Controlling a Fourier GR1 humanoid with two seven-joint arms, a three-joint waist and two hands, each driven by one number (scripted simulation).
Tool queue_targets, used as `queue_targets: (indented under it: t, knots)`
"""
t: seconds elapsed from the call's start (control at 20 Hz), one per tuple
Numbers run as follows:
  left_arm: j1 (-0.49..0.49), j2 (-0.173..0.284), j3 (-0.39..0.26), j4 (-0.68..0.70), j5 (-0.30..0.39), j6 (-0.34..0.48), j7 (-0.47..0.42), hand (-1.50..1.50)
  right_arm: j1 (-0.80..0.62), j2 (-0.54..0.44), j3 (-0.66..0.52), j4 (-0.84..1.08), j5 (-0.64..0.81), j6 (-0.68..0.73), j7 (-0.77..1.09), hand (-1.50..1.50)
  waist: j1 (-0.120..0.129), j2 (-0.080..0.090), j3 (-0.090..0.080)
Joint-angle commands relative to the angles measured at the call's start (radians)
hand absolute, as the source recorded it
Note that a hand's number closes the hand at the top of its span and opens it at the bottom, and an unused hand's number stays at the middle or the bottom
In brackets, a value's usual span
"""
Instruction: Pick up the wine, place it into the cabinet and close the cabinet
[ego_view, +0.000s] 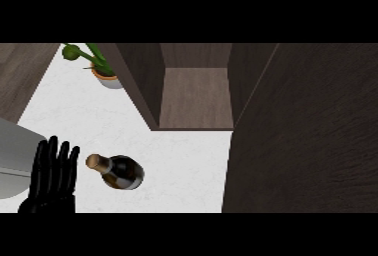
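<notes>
The left hand (52, 172) shows at the lower left of the head view, rising from the bottom edge with its palm flat and its fingers straight and pointing up the picture, holding nothing; it has the look of a hand moving in over the counter to grasp the bottle. No other hand is to be seen. The wine bottle (118, 171) stands on the white counter (184, 155) just to the right of this hand, close to the fingers but apart from them, with a narrow strip of counter showing between. Seen steeply from above, the bottle shows a dark, rounded body with a pale band of label and a tan cork top that leans toward the hand in the view. Beyond the bottle, farther up the counter and to its right, the cabinet (196, 97) is open, its brown wooden floor and side walls in plain sight. The cabinet's dark door (303, 130) hangs swung out to the right of the bottle and fills most of that side of the view. Well beyond the bottle, left of the cabinet, a potted plant (100, 67) stands on the counter. Left of the hand lies a grey rounded surface (15, 160) that I cannot identify.
</notes>
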Motion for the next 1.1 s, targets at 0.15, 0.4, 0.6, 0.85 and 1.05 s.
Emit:
queue_targets:
  t: [0.15, 0.4, 0.6, 0.85, 1.05]
  knots:
    - [0.048, -0.031, 0.083, 0.159, 0.097, -0.125, -0.188, -1.50, -0.017, 0.002, -0.013, -0.117, -0.042, -0.010, 0.067, -1.50, 0.002, 0.000, 0.001]
    - [0.025, -0.057, 0.110, 0.249, 0.104, -0.149, -0.234, -1.50, 0.022, 0.009, -0.027, -0.113, -0.072, 0.013, 0.037, -1.50, -0.001, 0.001, 0.001]
    - [-0.006, -0.061, 0.177, 0.377, 0.157, -0.227, -0.318, -1.50, 0.055, 0.027, -0.015, -0.145, -0.037, 0.005, 0.031, -1.50, -0.006, 0.001, 0.001]
    - [0.021, -0.040, 0.168, 0.373, 0.155, -0.280, -0.309, -1.50, 0.016, 0.002, -0.099, -0.069, -0.114, 0.036, 0.005, -1.50, 0.001, 0.001, 0.002]
    - [-0.078, -0.078, 0.212, 0.543, 0.180, -0.318, -0.375, -1.50, 0.080, 0.023, -0.027, -0.158, -0.077, 0.041, 0.025, -1.50, -0.008, 0.001, 0.002]
